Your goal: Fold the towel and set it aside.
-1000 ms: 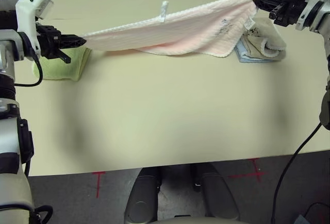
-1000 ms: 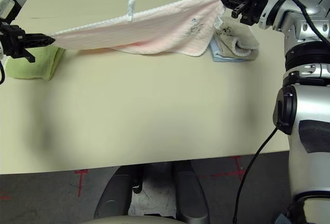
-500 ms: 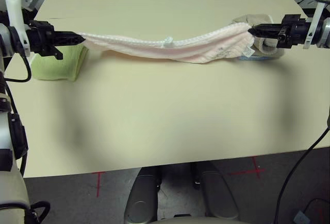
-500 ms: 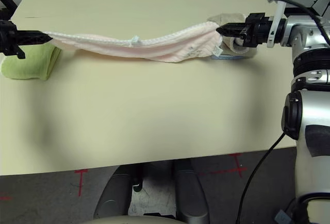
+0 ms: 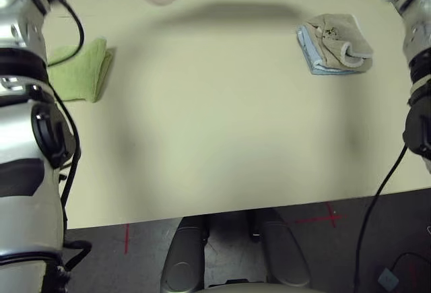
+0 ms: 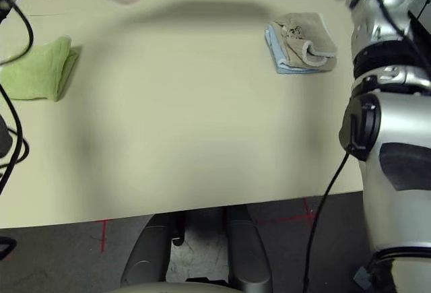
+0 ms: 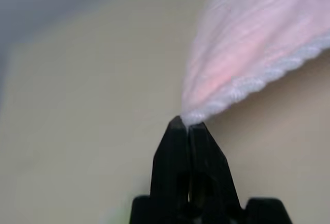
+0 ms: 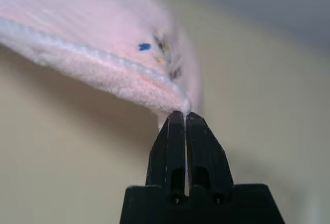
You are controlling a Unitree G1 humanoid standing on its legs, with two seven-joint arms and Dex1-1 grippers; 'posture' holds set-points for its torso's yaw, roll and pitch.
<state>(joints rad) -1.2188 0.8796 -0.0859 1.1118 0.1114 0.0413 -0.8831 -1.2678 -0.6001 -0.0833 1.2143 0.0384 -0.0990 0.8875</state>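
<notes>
My left gripper (image 7: pixel 186 126) and right gripper (image 8: pixel 184 115) each pinch a corner of the pale pink towel (image 7: pixel 258 44); it's light, limp, best held by its stitched edge.

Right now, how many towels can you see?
4. The pink towel hangs above the table, pinched at its corners by the left gripper and right gripper. A green towel lies left; a beige towel sits folded on a blue towel right.
</notes>
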